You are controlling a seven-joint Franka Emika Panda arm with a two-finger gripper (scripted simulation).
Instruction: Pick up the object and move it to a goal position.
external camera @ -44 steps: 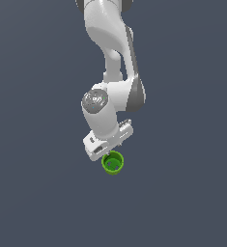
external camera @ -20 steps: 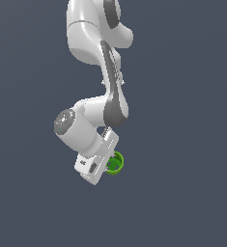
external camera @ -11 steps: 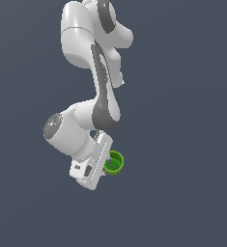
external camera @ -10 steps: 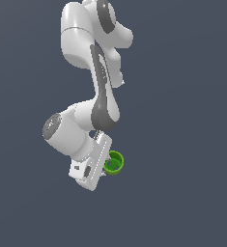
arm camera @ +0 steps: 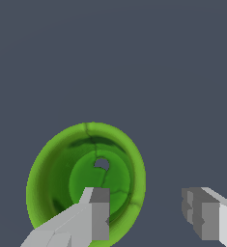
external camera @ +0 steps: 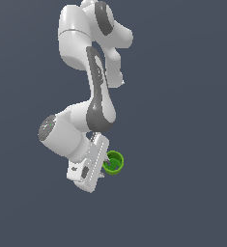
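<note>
Where the green cup (external camera: 114,162) shows in the exterior view, we see it at about 3 o'clock from the white hand of the arm (external camera: 88,116), tight against the fingertip end and tipped so its round rim faces partly toward the camera. Through the wrist view we look straight into the cup (arm camera: 81,159): a bright rim, a darker cracked-looking inside and a small grey spot near the middle of its floor. The gripper (arm camera: 146,212) has its 2 grey fingers (arm camera: 98,214) spread wide. 1 finger overlaps the cup's mouth near the rim, and the other stands well apart from the cup at roughly 3 o'clock of it. We cannot tell whether that nearer finger actually touches the cup. Plain dark grey background (external camera: 182,120) surrounds everything.
</note>
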